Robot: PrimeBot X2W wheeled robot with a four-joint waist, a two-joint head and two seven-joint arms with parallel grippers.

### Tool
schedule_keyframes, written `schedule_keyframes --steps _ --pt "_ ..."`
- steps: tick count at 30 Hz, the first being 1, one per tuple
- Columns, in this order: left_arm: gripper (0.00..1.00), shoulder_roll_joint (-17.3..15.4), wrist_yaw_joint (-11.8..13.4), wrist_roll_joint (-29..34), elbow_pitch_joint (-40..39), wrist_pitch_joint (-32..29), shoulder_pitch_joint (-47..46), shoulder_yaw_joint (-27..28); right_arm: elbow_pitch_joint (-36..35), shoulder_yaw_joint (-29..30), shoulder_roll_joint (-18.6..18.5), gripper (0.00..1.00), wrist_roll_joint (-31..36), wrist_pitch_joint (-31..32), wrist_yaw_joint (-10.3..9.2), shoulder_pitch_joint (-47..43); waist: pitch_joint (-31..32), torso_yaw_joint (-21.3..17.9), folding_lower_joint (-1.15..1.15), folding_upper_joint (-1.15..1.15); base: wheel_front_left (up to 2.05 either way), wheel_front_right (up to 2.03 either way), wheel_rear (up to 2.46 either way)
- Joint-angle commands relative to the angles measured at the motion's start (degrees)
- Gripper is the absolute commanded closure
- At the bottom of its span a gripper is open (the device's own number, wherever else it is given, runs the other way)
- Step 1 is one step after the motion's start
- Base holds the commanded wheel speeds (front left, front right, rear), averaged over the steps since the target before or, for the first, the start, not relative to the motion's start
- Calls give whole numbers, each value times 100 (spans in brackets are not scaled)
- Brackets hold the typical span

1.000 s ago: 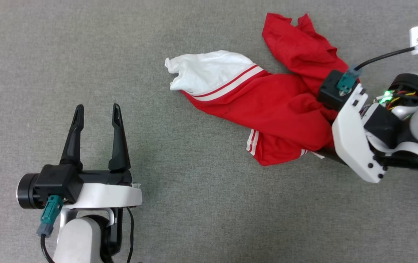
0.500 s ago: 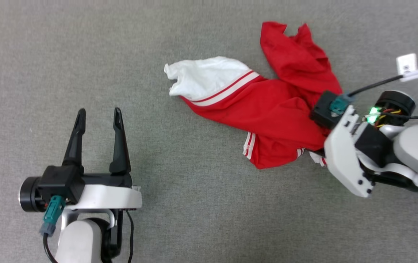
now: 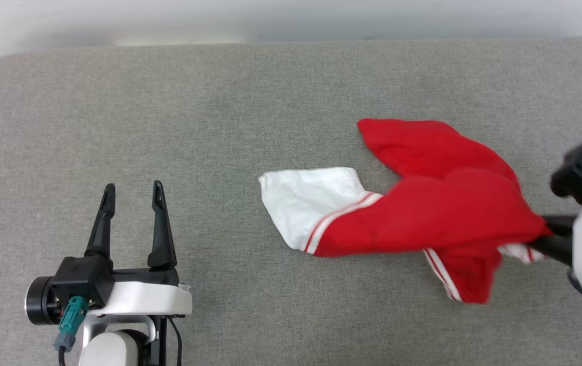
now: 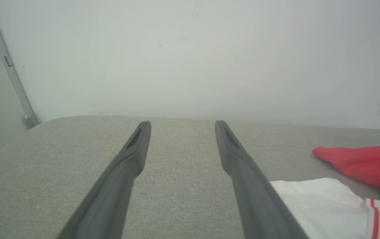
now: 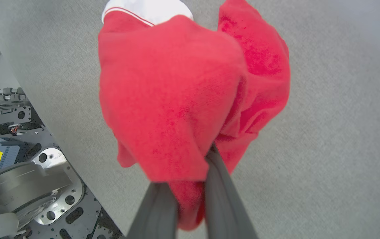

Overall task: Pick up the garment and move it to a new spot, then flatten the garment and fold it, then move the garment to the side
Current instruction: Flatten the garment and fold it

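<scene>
FIRST LIFT: My right jaws are clamped shut on a bunched fold of the garment [image 3: 438, 223]. The red jersey hangs from that pinch at the right of the grey surface [image 3: 169, 101], while its white sleeve [image 3: 306, 203] lies flat on the cloth top. My left jaws stand wide open and empty over bare surface, well apart from the shirt. The risk, as I judge it, is that the hold takes in only a small wad. Drag from the sleeve could pull it free, or the shirt could drop crumpled near the surface's edge.
</scene>
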State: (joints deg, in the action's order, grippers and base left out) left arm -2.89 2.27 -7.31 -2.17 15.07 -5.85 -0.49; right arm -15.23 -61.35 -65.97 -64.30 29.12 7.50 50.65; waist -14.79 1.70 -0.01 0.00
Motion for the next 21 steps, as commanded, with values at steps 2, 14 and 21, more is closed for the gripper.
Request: schedule_keyframes --steps 2,14,21 --pt "0 3 8 -29 -17 15 37 -21 -37 119 -129 100 -51 102 -2 -206 -21 4 1 0 0 0 0" --pt "0 3 -52 -62 27 15 -361 -176 1702 753 1198 100 705 962 -2 197 -637 252 1 0 0 0 0" --pt "0 3 -30 -85 76 15 -531 -280 3169 189 2290 100 1405 1102 -1 449 -849 386 1 0 0 0 0"
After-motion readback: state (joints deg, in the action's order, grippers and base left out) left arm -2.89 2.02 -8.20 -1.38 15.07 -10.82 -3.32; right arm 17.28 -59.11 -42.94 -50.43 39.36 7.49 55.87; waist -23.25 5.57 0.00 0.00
